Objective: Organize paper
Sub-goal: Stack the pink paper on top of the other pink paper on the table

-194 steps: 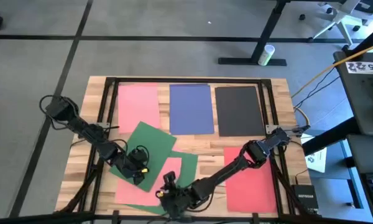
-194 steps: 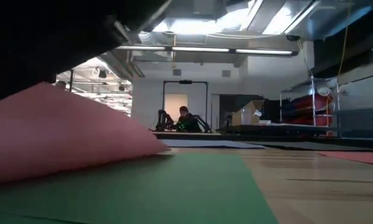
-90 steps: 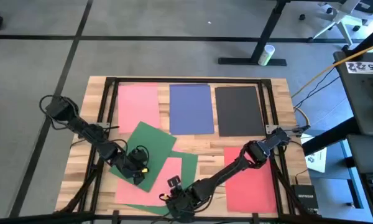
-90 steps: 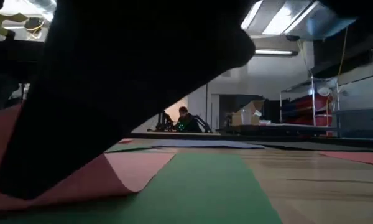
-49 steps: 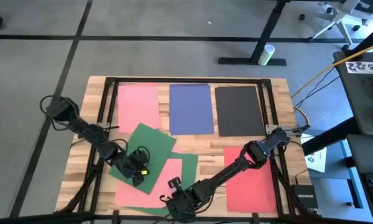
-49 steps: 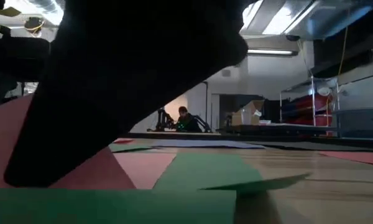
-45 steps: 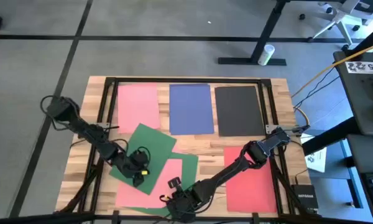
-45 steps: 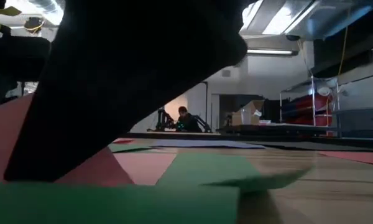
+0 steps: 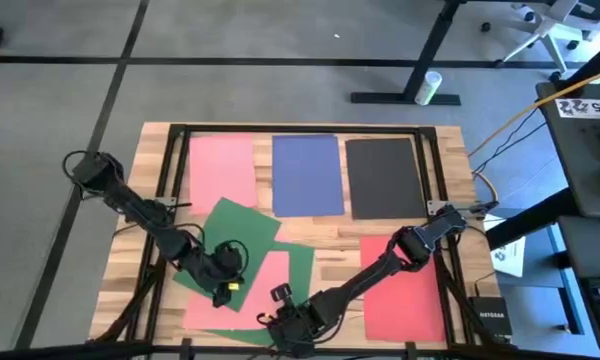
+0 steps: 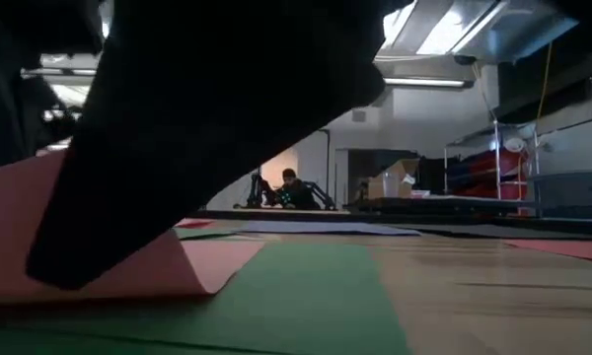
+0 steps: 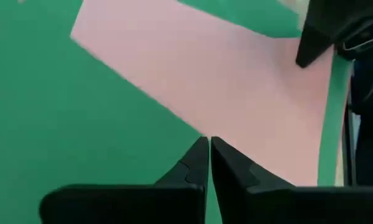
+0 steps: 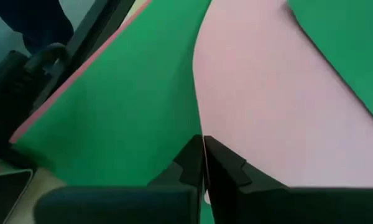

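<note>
Pink sheet (image 9: 242,296) is pinched at its edge by right claw (image 12: 203,163); left claw (image 11: 209,163) is closed on the green sheet (image 9: 223,243). Paper judged thin, floppy, slippery; edges are best gripped.

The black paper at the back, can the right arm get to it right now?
Probably not at once. The right gripper is shut on a pink sheet at the near edge, while the black paper lies uncovered at the far side.

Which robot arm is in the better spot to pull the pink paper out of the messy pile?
Probably the right. The right gripper is shut on the pink sheet's edge, which is lifted off the table. The left gripper is shut too, with its tips only at the green sheet beside it.
</note>
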You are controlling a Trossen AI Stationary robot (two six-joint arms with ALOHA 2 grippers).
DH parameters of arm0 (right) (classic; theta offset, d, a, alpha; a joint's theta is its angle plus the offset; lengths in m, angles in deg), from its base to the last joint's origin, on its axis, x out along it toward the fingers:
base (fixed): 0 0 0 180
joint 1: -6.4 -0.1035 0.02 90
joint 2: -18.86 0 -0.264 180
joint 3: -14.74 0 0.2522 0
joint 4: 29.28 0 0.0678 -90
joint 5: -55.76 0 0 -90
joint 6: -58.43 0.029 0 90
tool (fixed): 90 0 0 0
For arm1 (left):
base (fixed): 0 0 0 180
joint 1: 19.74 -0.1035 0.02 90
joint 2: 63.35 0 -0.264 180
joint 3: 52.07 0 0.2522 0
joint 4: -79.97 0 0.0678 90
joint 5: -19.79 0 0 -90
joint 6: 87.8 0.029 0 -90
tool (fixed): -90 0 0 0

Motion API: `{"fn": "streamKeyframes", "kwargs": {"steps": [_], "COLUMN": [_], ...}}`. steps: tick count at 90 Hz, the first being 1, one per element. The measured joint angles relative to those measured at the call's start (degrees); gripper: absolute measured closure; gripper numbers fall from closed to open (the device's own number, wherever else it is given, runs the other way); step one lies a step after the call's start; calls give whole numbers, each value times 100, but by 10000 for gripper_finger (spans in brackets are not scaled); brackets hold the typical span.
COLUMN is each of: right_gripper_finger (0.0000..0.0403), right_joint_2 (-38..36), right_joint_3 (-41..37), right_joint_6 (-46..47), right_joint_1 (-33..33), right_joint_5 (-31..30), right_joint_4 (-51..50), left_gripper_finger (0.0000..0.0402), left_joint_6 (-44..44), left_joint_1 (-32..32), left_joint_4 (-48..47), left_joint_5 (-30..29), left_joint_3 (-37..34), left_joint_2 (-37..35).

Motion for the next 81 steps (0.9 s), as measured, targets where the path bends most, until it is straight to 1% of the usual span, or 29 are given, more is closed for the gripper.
{"fn": "streamKeyframes", "kwargs": {"steps": [12,27,47,62,81], "right_gripper_finger": [403,403,403,403,403], "right_joint_2": [-154,-384,-703,-926,-1255], "right_joint_3": [0,0,2,2,2], "right_joint_6": [6,6,118,211,313], "right_joint_1": [-45,-88,-131,-153,-176], "right_joint_5": [-186,-430,-611,-936,-1231], "right_joint_4": [-36,-126,-450,-768,-1024], "left_gripper_finger": [401,401,401,401,401], "left_joint_6": [291,365,146,-185,-248], "left_joint_1": [59,189,381,466,613], "left_joint_4": [-196,-189,-512,-917,-1074], "left_joint_5": [-37,-69,-253,-381,-548], "left_joint_3": [307,372,376,378,378], "left_joint_2": [-13,-15,-15,-15,-3]}}
